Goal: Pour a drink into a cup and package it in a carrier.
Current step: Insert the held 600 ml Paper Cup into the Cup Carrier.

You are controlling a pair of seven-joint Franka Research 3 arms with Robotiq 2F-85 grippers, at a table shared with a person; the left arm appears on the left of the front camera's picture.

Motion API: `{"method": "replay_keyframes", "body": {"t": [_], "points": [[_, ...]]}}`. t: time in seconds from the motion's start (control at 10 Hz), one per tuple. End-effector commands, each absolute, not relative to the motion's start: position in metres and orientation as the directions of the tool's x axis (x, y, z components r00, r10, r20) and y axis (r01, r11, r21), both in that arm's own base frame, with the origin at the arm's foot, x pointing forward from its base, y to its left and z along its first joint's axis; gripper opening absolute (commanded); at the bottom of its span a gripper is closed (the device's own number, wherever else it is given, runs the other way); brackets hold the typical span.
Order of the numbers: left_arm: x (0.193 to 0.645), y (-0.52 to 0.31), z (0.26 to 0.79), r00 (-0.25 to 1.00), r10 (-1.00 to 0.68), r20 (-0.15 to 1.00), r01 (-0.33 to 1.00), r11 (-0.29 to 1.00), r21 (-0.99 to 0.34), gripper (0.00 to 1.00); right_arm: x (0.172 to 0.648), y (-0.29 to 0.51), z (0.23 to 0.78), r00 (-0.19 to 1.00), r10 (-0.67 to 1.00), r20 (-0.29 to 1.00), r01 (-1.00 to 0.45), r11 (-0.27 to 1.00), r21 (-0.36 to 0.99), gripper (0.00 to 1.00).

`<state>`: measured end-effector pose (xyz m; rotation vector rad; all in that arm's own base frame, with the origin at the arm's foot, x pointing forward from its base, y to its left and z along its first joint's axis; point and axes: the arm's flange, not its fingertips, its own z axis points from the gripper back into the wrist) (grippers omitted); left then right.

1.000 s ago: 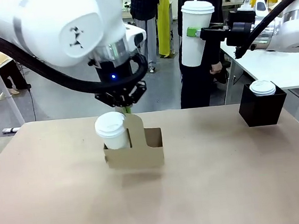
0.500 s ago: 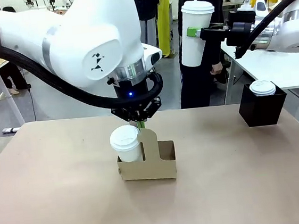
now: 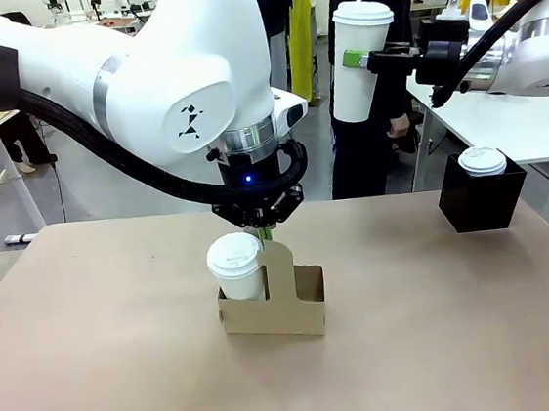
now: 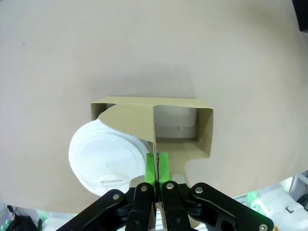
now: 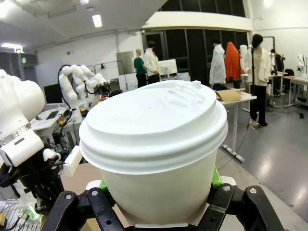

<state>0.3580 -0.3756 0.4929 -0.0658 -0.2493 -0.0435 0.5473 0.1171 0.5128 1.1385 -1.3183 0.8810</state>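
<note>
While the left gripper (image 3: 264,234) pinches the small brown cardboard carrier (image 3: 286,314) by its tab (image 3: 279,269), the right gripper (image 3: 358,59) clamps a tall white paper cup (image 3: 358,32) high to the right; the empty slot (image 3: 308,282) lies on that side.

The low brown cardboard carrier (image 3: 284,314) hid the lower body of its lidded white paper cup (image 3: 235,261), its upright tab (image 3: 279,269) masked the left gripper's (image 3: 264,233) fingertips, and a black square box (image 3: 480,201) left only the lid of a second white cup (image 3: 482,160) showing.

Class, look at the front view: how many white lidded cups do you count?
3. One cup sits in the carrier; a second cup is held aloft by the right tool; a third cup rests in the black box at far right. Others may be hidden.
</note>
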Motion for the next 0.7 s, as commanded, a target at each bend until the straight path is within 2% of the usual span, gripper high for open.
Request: {"method": "replay_keyframes", "body": {"t": [0.0, 0.3, 0.4, 0.5, 0.6], "points": [[0.357, -0.374, 0.492, 0.969, -0.028, 0.244, 0.044, 0.997, -0.063, 0.02, 0.546, 0.118, 0.516, 0.07, -0.143, 0.987, -0.96, 0.261, 0.106, 0.81], [0.357, -0.374, 0.492, 0.969, -0.028, 0.244, 0.044, 0.997, -0.063, 0.02, 0.546, 0.118, 0.516, 0.07, -0.143, 0.987, -0.96, 0.261, 0.106, 0.81], [0.358, -0.376, 0.493, 0.968, -0.034, 0.248, 0.051, 0.997, -0.06, 0.63, 0.546, 0.118, 0.516, 0.07, -0.143, 0.987, -0.96, 0.261, 0.106, 0.81], [0.358, -0.368, 0.501, 0.969, -0.039, 0.243, 0.062, 0.994, -0.085, 0.62, 0.546, 0.118, 0.516, 0.07, -0.143, 0.987, -0.96, 0.261, 0.106, 0.81], [0.357, -0.361, 0.513, 0.967, -0.046, 0.25, 0.073, 0.992, -0.102, 1.0, 0.546, 0.118, 0.516, 0.07, -0.143, 0.987, -0.96, 0.261, 0.106, 0.81]]}}
